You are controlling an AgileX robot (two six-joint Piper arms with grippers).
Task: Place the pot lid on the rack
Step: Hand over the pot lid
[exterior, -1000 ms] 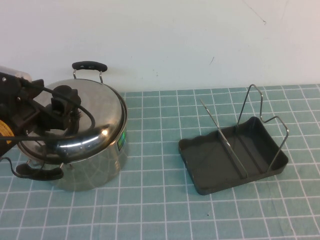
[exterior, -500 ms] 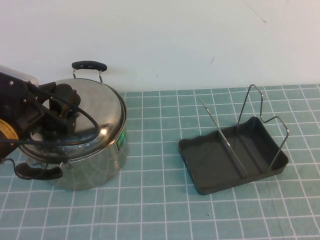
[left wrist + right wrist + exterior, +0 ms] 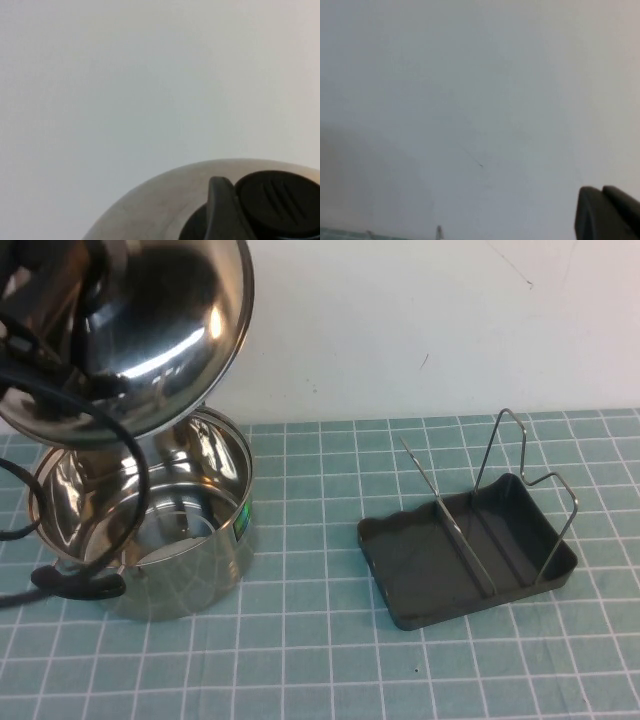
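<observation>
The shiny domed pot lid [image 3: 160,330] hangs tilted in the air at the top left of the high view, above the open steel pot [image 3: 190,540]. My left gripper [image 3: 62,295] is shut on the lid's black knob [image 3: 280,200]; one finger [image 3: 222,210] presses against the knob's side in the left wrist view. The black rack [image 3: 470,555] with its upright silver wire supports [image 3: 500,445] stands on the mat to the right, apart from the lid. My right gripper [image 3: 607,212] shows only in its own wrist view, fingertips together, facing the white wall.
The pot has a black handle [image 3: 75,585] at its near left side. A black cable [image 3: 130,475] hangs from my left arm over the pot's rim. The green grid mat [image 3: 300,640] lies between pot and rack. A white wall [image 3: 420,320] stands behind.
My left gripper has lifted the lid off the pot, up and tilted. The pot is now open and the rack has not moved.
</observation>
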